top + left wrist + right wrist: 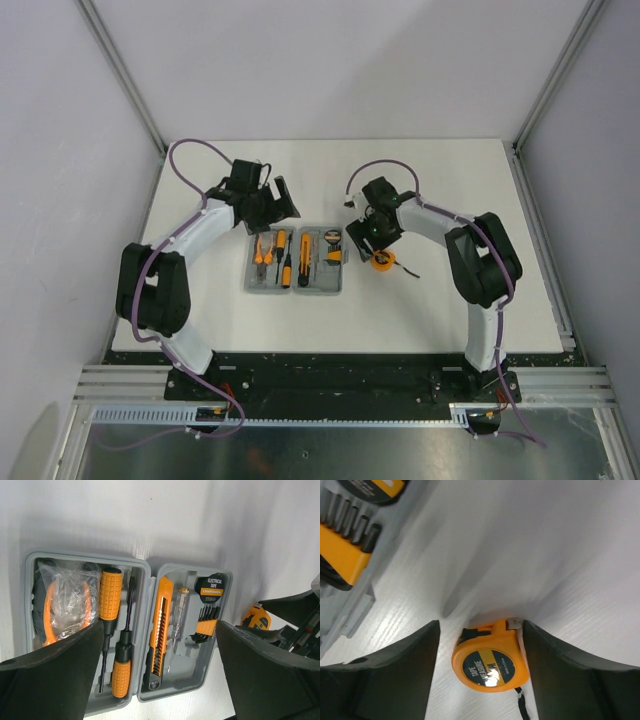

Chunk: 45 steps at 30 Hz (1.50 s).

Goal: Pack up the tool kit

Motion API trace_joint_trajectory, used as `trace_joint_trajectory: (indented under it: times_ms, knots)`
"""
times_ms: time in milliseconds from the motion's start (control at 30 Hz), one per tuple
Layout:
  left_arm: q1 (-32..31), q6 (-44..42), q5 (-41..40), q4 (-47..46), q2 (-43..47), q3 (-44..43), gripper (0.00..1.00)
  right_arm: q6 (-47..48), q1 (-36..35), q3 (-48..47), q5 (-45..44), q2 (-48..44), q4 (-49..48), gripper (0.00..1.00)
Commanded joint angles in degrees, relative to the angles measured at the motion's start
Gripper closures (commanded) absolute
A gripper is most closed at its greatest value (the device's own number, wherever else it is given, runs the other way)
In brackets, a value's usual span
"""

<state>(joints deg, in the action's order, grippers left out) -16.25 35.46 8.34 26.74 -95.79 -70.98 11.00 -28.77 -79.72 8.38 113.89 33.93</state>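
The grey tool kit case (295, 262) lies open at the table's middle. In the left wrist view its left half (30, 570) holds bagged orange pliers (65, 605) and two screwdrivers (111, 597). Its right half holds a knife (161, 630), a tester, electrical tape (210, 587) and hex keys. The orange tape measure (382, 262) lies on the table just right of the case. My right gripper (480, 626) is open and straddles the tape measure (490, 662), with its right finger at the casing. My left gripper (283, 200) is open and empty above the case's far edge.
The white table (450, 180) has aluminium frame rails along its left and right sides. The tape measure's black wrist cord (405, 270) trails to the right. The right gripper shows at the right edge of the left wrist view (295, 625).
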Motion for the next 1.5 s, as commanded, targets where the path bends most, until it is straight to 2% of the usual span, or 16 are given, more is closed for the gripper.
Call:
trace_joint_trajectory:
  times_ms: [0, 133, 267, 333, 467, 533, 667, 1067, 1467]
  knots:
    - [0.62, -0.81, 0.91, -0.56, 0.42, -0.54, 0.03, -2.52, -0.41, 1.54, 0.17, -2.06, -1.80, 0.23]
    - [0.82, -0.83, 0.86, -0.54, 0.61, -0.54, 0.03, -8.55, 0.11, 1.73, 1.89, -7.22, -4.63, 0.17]
    - [1.03, -0.79, 1.11, -0.62, 0.56, -0.70, 0.03, -15.42, 0.36, 1.70, 1.07, -8.51, -7.16, 0.19]
    - [1.04, -0.82, 1.19, -0.57, 0.55, -0.66, 0.03, -19.67, 0.71, 1.70, -0.97, -7.76, -8.08, 0.26]
    - [1.13, -0.83, 1.13, -0.63, 0.96, -0.46, 0.03, -27.55, 1.07, 1.69, -4.69, -5.51, -8.47, 0.51]
    - [1.11, -0.83, 0.99, -0.57, 1.15, -0.29, 0.03, -31.25, 0.71, 1.70, -9.70, -4.94, -7.53, 0.61]
    - [1.17, -0.76, 1.00, -0.57, 1.37, -0.01, 0.03, -36.88, 0.62, 1.76, -17.58, -4.55, -6.18, 0.73]
    - [1.21, -0.66, 1.19, -0.56, 1.61, 0.32, 0.04, -41.23, 1.76, 1.74, -21.45, -1.70, -1.47, 0.78]
    - [2.56, 0.27, -4.07, -0.47, 5.07, 3.26, 0.04, -36.05, -6.06, 1.79, -15.50, -2.04, 0.90, 0.80]
